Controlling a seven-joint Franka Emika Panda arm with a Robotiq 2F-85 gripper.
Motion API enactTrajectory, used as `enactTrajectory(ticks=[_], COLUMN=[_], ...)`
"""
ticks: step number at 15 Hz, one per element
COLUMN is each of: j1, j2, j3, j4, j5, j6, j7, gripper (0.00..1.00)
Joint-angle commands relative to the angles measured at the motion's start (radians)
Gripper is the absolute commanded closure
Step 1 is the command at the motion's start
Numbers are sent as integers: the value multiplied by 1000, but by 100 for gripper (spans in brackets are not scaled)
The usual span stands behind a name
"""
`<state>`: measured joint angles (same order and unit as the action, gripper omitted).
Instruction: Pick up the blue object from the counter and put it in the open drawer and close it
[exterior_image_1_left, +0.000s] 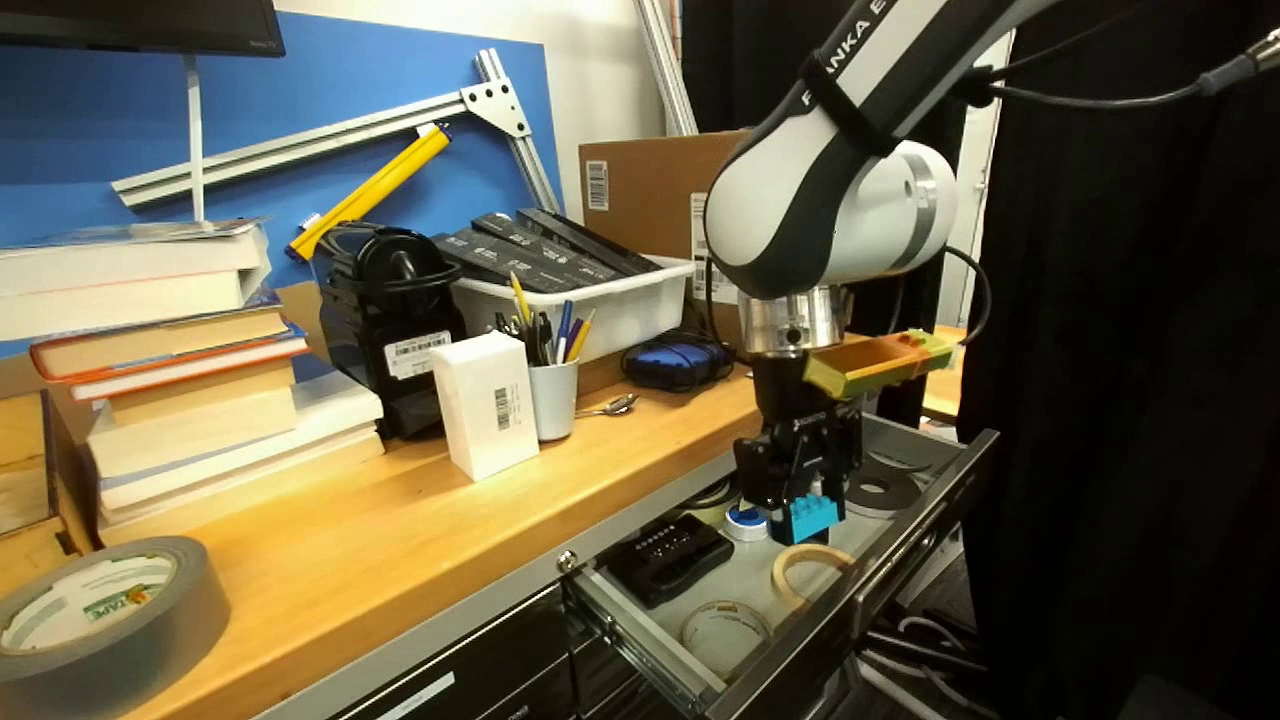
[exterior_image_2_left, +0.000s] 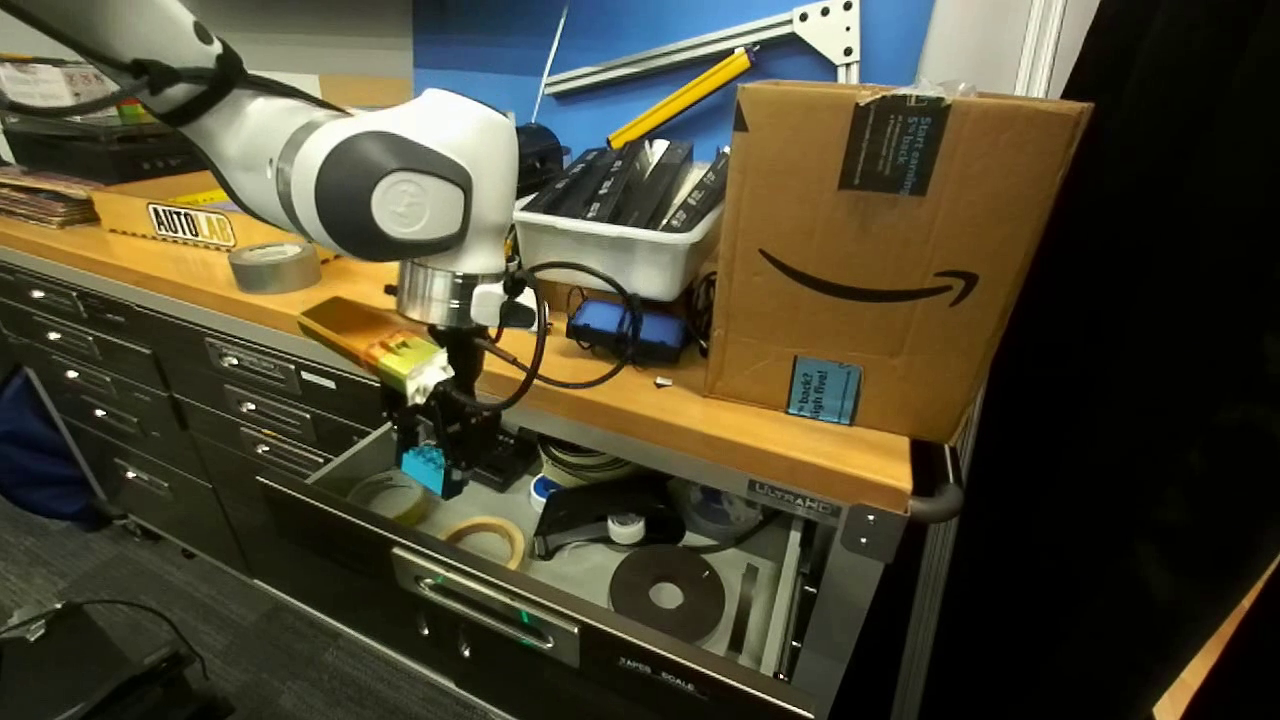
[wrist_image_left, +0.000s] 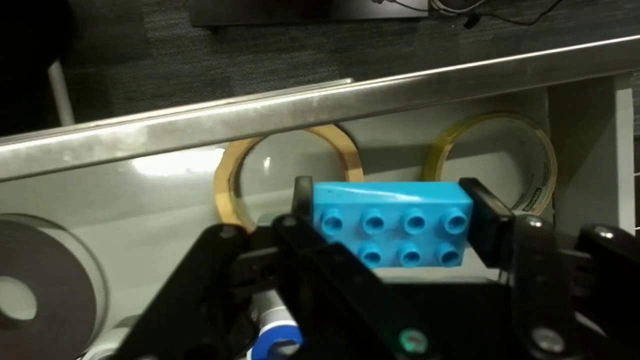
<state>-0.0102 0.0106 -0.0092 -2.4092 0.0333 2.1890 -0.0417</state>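
The blue object is a bright blue toy brick with round studs. It also shows in both exterior views. My gripper points down, with a finger pressed on each short end of the brick. In an exterior view the gripper holds the brick over the open drawer, above the rolls on its floor. The drawer front also shows in the wrist view and in an exterior view. The brick's underside is hidden.
The drawer holds a masking tape roll, a clear tape roll, a dark tape roll, a tape dispenser and a black device. The wooden counter bears a white box, a pen cup and a cardboard box.
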Motion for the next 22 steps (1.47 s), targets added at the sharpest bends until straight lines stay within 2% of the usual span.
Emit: enactTrajectory(ticks=[1, 4, 8, 10, 12, 16, 18, 22], j1=[2, -1, -17, -26, -30, -25, -19, 1], j2=[4, -71, -141, -147, -123, -57, -33, 8], j3=[4, 2, -19, -34, -46, -38, -28, -5], j4=[-43, -83, -117, -121, -133, -203, -245, -316], j5=[83, 41, -4, -31, -19, -32, -40, -77], j6=[76, 26, -121, -212, -253, -167, -37, 323], j7=[-33, -48, -95, -129, -177, -140, -89, 49], gripper=[7, 0, 0, 0, 0, 0, 0, 0])
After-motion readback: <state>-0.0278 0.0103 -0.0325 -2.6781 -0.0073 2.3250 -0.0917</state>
